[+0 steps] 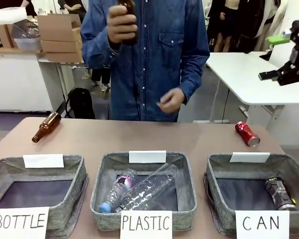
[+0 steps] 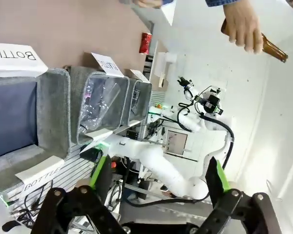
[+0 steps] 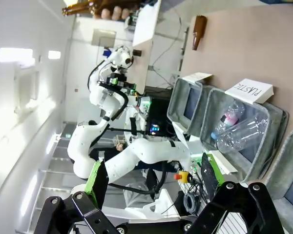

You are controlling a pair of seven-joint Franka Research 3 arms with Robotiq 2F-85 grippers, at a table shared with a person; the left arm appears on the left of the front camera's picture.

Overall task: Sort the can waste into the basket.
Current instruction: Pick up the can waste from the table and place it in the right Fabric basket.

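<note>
Left end effector (image 2: pixel 158 171) has its two green-padded fingers spread wide with nothing between them. The right end effector (image 3: pixel 154 173) is spread just as wide and holds nothing either.

Along the near edge of the brown worktop (image 1: pixel 154 137) three baskets stand side by side, each with a white paper sign. At the robot's right is the grey woven-fabric rectangular basket signed "CAN" (image 1: pixel 220 160). The black metal drink can with coloured print (image 1: pixel 280 193) lies on its side on this basket's dark floor, close to the right wall. In the middle, the grey woven-fabric basket signed "PLASTIC" (image 1: pixel 97 189) holds clear plastic bottles (image 1: pixel 149 191) lying at a slant. At the left stands the grey woven-fabric basket signed "BOTTLE" (image 1: pixel 75 191).

Farther back, the red dented metal drink can (image 1: pixel 247 134) lies on its side on the worktop, beyond the "CAN" basket and apart from it. Across at the far left a brown glass bottle (image 1: pixel 46 127) lies on the worktop.

At the far side stands a person in a blue denim shirt (image 1: pixel 159 59). A raised hand (image 1: pixel 122 25) grips a second brown glass bottle (image 2: pixel 274 49), and a lower hand (image 1: pixel 170 101) is loosely curled.
</note>
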